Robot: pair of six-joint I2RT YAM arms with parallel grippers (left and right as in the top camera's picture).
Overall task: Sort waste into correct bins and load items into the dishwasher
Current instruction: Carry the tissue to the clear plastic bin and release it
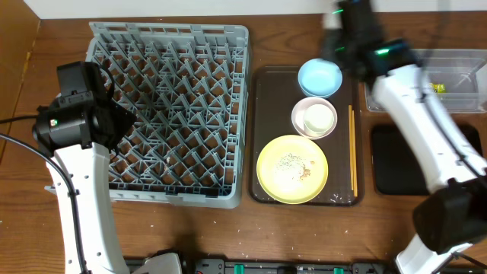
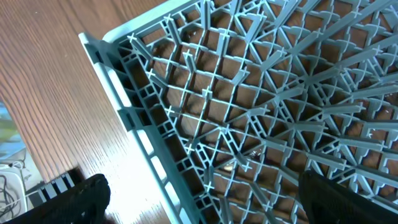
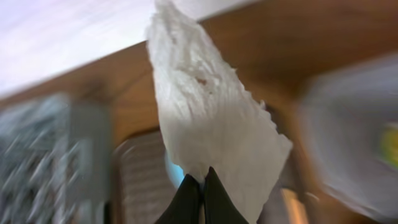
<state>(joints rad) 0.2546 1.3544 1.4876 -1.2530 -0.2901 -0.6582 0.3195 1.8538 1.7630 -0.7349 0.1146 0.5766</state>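
1. The crumpled white crinkly sheet [image 3: 211, 124] is waste. It is off the table, pinched at its lower edge by the right gripper [image 3: 194, 186], whose jaws are pressed together on it. Its long axis runs straight out from the fingertips, broad near the jaws and narrowing to a point.
2. From overhead this gripper is a blur above the far edge of the dark brown serving tray [image 1: 266, 106], just beyond the light blue bowl [image 1: 319, 76]. The sheet itself cannot be made out there.
3. The clear plastic rectangular tub [image 1: 464, 65] lies to the right of the jaws and slightly nearer the robot. A yellow-green scrap [image 1: 439, 87] sits in it.
4. The shallow black rectangular tray [image 1: 392, 164] lies further back toward the robot, just beside the brown tray.
5. The coming move probably turns on that sideways offset: carry the sheet rightward until it hangs over the tub, then let go. The right arm is much the nearer to both bins.
6. The left gripper [image 2: 211, 196] has its jaws wide and holds nothing. It hangs over the left wall of the grey plastic dish rack [image 2: 124, 99], well apart from the bins.
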